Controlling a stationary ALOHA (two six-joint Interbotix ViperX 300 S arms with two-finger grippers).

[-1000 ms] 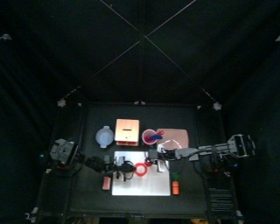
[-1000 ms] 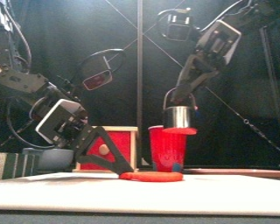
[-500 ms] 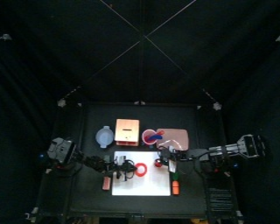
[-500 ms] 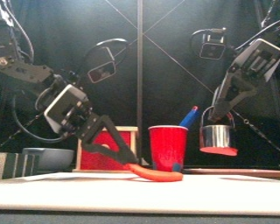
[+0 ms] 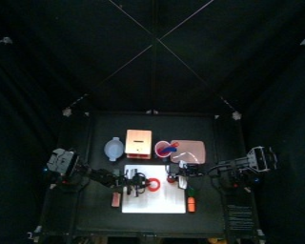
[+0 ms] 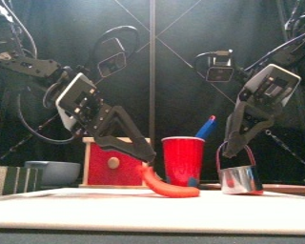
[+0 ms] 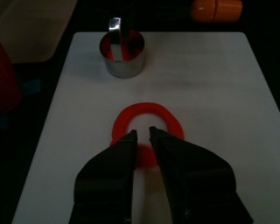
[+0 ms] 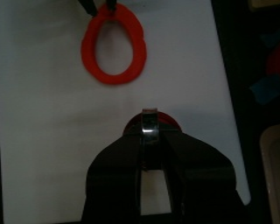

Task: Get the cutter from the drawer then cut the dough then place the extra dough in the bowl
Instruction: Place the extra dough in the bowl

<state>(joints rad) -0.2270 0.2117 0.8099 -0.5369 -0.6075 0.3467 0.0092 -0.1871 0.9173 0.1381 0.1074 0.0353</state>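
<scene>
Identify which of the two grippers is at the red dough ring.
The left gripper: it is opening at one end of the dough ring, which is tilted up. The right gripper holds the metal cutter instead.

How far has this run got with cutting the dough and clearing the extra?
Done: the cutter is out, standing on the white board with the right gripper shut on its handle, and the cut has left a dough ring. In hand: the left gripper is opening at the ring, one end raised off the board. Left: moving it into the blue-grey bowl at the table's left.
</scene>
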